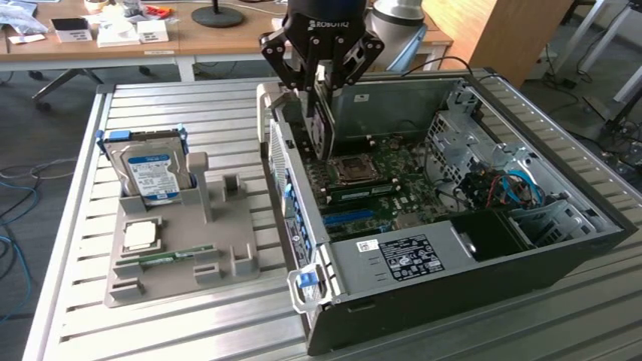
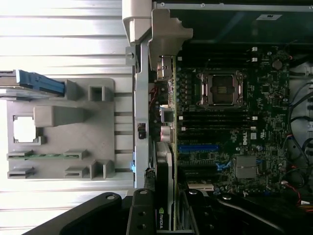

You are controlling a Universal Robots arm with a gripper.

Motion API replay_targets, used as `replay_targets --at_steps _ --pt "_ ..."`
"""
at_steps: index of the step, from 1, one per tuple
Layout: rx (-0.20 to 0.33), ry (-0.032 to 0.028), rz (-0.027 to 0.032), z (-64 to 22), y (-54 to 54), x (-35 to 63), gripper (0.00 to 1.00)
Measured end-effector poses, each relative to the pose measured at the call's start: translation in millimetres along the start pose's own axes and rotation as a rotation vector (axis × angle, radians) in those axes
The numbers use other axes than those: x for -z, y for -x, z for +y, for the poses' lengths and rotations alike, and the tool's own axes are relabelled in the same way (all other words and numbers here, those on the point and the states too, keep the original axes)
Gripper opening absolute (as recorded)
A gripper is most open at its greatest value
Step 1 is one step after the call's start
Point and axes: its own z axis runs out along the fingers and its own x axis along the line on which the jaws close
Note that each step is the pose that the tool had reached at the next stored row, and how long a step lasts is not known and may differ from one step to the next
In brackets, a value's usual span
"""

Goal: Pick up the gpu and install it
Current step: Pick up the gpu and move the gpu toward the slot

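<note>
Table: slatted metal top; it carries a grey tray and an open computer case.
Hard drive: stands on edge in the tray's far slot, blue-white label facing the exterior camera, with blue rails on its sides. In the exterior view it is at 9 o'clock from the case.
Tray: grey moulded holder, just beside the case at the case's 9 o'clock.
Processor chip: lies flat in a square recess of the tray, at 6 o'clock from the hard drive.
Memory stick: narrow and green, lying in a tray slot at 6 o'clock from the chip.
Gripper: black fingers clamped on the upper edge of the graphics card, above the far end of the case.
Graphics card: held on edge and hanging down into the case close to its rear wall, at 11 o'clock from the processor socket. The wrist view shows an NVIDIA label on it. Whether its lower edge touches the board cannot be told.
Case: black, lying on its side with the panel off and the motherboard exposed.
Processor socket: silver frame, near the middle of the board.
Power supply: silver box with a dark label, at 6 o'clock from the socket.
Blue cables: looped in the bay at 3 o'clock from the socket.
</note>
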Motion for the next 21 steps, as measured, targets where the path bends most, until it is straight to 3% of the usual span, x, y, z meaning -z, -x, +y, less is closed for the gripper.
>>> replay_targets --at_steps 21 --pt "0.0 0.0 0.0 0.7 17.1 -0.4 0.27"
